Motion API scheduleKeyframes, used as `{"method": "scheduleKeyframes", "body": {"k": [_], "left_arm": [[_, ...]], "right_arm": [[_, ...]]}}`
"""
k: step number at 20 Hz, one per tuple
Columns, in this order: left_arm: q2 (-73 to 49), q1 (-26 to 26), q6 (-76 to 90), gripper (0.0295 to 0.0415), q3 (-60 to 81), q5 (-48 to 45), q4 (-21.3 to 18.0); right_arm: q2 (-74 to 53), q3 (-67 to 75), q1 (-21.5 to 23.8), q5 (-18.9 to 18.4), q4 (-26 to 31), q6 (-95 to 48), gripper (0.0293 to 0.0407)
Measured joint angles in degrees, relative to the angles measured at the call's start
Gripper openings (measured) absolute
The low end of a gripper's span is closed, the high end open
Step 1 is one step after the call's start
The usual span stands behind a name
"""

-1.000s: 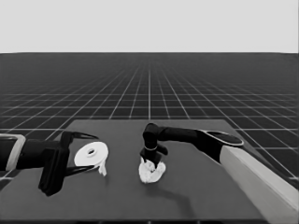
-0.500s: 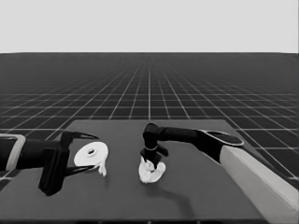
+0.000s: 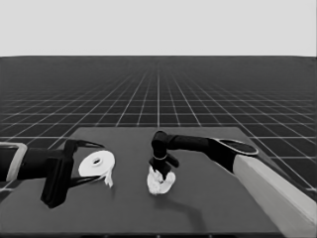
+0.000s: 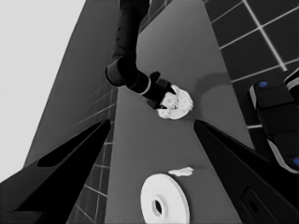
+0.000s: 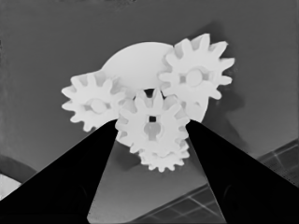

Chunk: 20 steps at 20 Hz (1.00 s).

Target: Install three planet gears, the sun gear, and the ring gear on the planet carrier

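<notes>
The planet carrier (image 5: 135, 56), the smaller round part, lies at mid-table (image 3: 167, 185). Three planet gears rest on it: one (image 5: 96, 106), a second (image 5: 196, 77), and a third (image 5: 163, 161) partly hidden under the sun gear (image 5: 153, 123). My right gripper (image 5: 153, 122) points down over the cluster (image 3: 159, 174), shut on the sun gear above the carrier's centre hole. The ring gear (image 3: 96, 162), the larger round part, lies flat at the table's left end (image 4: 164, 204). My left gripper (image 3: 99, 162) waits open over it, not holding it.
A thin white piece (image 3: 108, 178) lies just beside the larger round part (image 4: 181, 172). Dark machinery with blue lights (image 4: 275, 121) stands past the table's edge. My right arm's pale forearm (image 3: 277, 193) crosses the table's right front.
</notes>
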Motion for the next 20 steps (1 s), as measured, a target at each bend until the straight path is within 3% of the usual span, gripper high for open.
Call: {"method": "scheduleKeyframes", "body": {"k": [20], "left_arm": [[0.0,0.0,0.0,0.0385,0.0,0.0,0.0]], "right_arm": [[0.0,0.0,0.0,0.0,0.0,12.0,0.0309]]}}
